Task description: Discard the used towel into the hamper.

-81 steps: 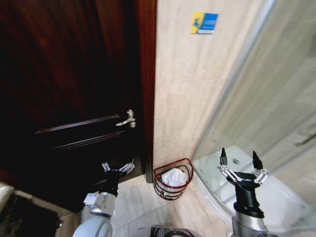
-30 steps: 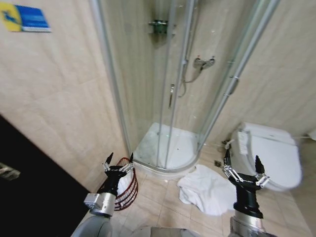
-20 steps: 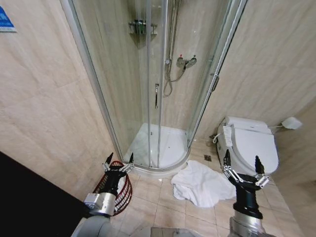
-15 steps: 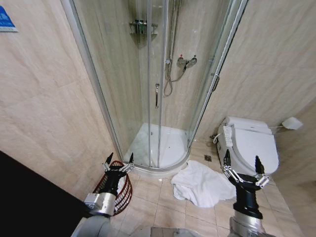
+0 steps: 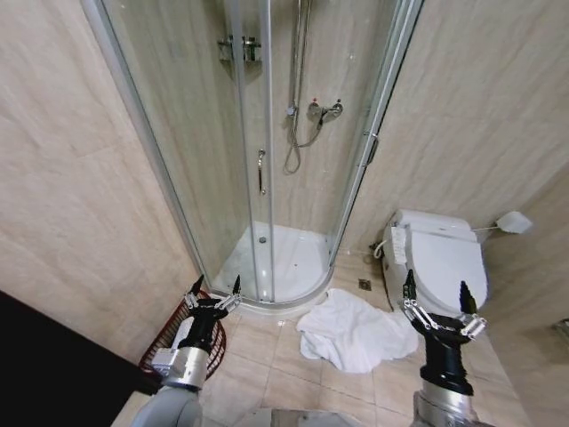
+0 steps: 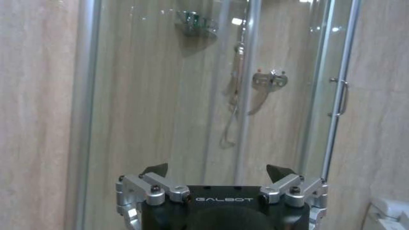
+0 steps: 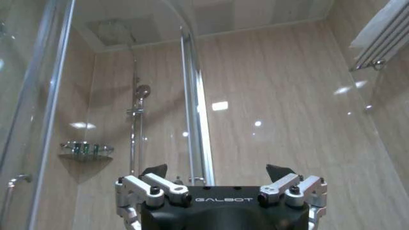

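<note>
While I am facing the glass shower cabin (image 5: 267, 151), crumpled white towel (image 5: 351, 327) lying on the tiled floor (image 5: 267, 369), dark reddish-brown wire hamper (image 5: 164, 338) sitting behind my left gripper (image 5: 214, 286), right gripper (image 5: 435, 298) hovering nearby, both spread apart, empty.

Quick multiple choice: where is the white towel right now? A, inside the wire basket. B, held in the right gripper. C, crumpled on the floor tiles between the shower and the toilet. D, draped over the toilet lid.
C: the towel lies crumpled on the floor tiles in front of the shower tray, beside the toilet; both the left gripper and the right gripper are open and empty.
</note>
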